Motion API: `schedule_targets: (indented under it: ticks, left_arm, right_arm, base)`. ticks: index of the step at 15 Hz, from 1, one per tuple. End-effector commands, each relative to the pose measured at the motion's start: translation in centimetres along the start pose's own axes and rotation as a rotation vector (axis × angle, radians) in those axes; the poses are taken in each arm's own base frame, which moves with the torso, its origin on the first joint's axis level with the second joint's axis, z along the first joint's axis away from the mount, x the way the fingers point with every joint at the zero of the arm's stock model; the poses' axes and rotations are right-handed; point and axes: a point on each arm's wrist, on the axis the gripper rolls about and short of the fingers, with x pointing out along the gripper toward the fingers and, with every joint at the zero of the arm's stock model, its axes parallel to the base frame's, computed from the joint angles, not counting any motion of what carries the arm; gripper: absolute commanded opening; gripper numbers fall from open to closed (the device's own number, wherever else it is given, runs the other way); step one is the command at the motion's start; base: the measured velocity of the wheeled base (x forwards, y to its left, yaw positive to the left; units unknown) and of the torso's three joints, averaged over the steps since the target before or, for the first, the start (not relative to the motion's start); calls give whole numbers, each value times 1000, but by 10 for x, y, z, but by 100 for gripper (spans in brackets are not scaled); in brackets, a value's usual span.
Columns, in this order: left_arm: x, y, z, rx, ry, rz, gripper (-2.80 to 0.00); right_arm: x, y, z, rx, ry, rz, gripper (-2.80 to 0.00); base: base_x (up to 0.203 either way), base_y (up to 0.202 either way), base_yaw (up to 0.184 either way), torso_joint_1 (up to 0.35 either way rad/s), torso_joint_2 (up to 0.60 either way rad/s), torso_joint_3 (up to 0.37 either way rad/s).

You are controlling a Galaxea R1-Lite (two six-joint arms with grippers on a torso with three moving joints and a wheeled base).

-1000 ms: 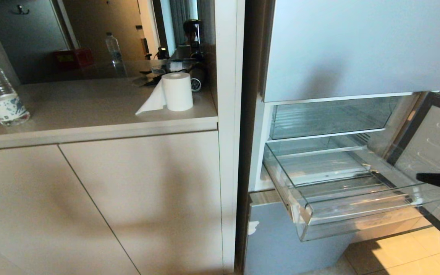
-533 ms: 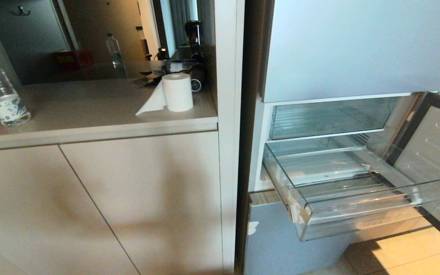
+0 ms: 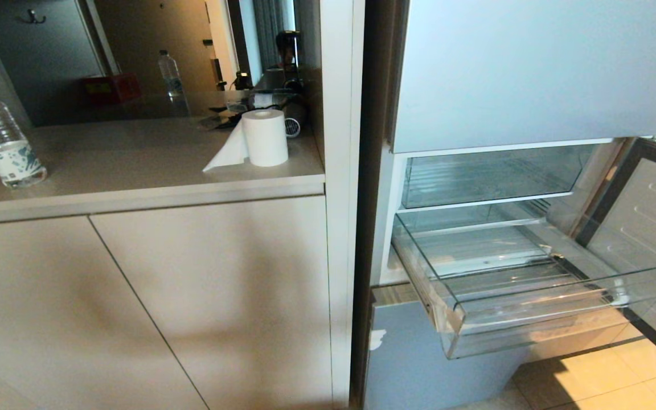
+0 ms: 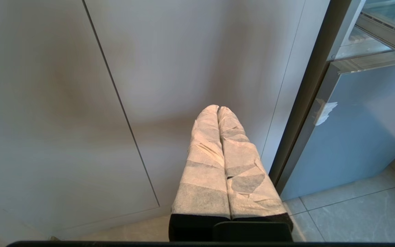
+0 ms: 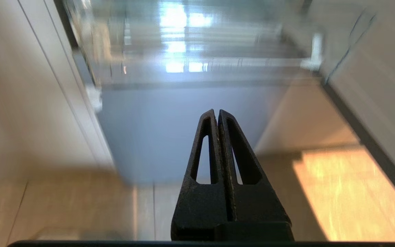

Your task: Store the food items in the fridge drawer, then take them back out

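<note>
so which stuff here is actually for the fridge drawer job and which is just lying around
For the job:
- fridge drawer, pulled out, nothing seen in it
- right gripper, shut, empty, low in front of the fridge
- left gripper, shut, parked by the cabinet door

Just lying about:
- paper roll
- water bottle
- counter

Wide clear plastic fridge drawer (image 3: 533, 302) pulled out and sitting empty, white paper roll (image 3: 264, 137) and clear water bottle (image 3: 0, 136) on the beige tabletop (image 3: 134, 159).
</note>
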Motion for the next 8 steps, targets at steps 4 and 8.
schedule_targets:
  ticks: [4,8]
  left_arm:
    - [0,0,0,-9,0,0,-280]
    - [0,0,0,-9,0,0,-280]
  right_arm:
    - [-8,2,-11,-3,-102,-2,-280]
    - [-8,2,-11,3,-102,-5,-280]
  base:
    - [0,0,0,0,0,0]
    - [0,0,0,0,0,0]
